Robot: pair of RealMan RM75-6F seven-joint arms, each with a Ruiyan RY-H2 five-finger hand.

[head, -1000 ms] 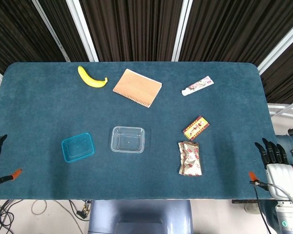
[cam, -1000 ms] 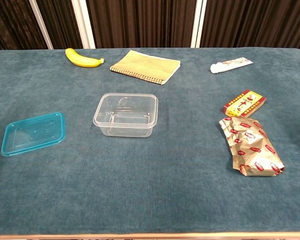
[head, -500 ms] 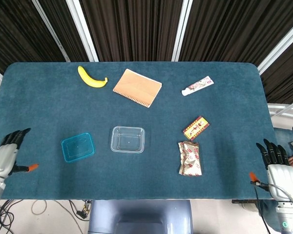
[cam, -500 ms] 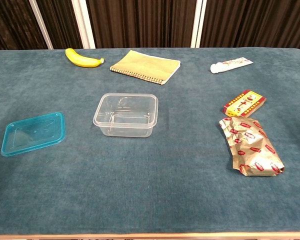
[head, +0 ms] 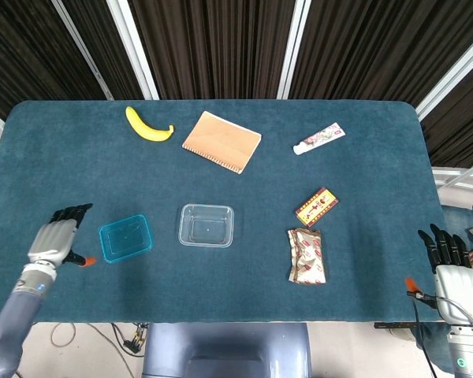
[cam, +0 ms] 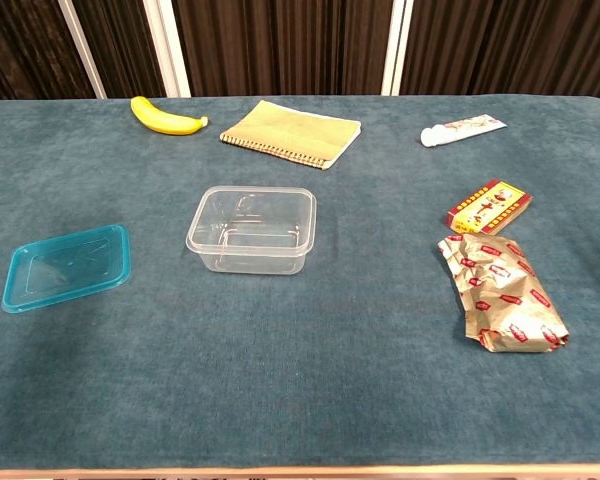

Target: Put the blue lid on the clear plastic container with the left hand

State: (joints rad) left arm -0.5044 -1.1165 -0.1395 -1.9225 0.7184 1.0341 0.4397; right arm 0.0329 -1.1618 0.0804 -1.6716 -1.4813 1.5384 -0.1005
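Blue lid flat on table, left of clear container, apart.

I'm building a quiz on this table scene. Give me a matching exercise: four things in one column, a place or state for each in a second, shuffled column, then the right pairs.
Things:
1. flat blue plastic lid
2. clear plastic container
3. yellow banana
4. left hand

Places or states:
A. far left part of the table, beside the tan spiral notebook
B. open, hovering just left of the lid
C. empty, uncovered, mid-table
D. flat on the cloth, left of the container

Pairs: 1-D, 2-C, 3-A, 4-B
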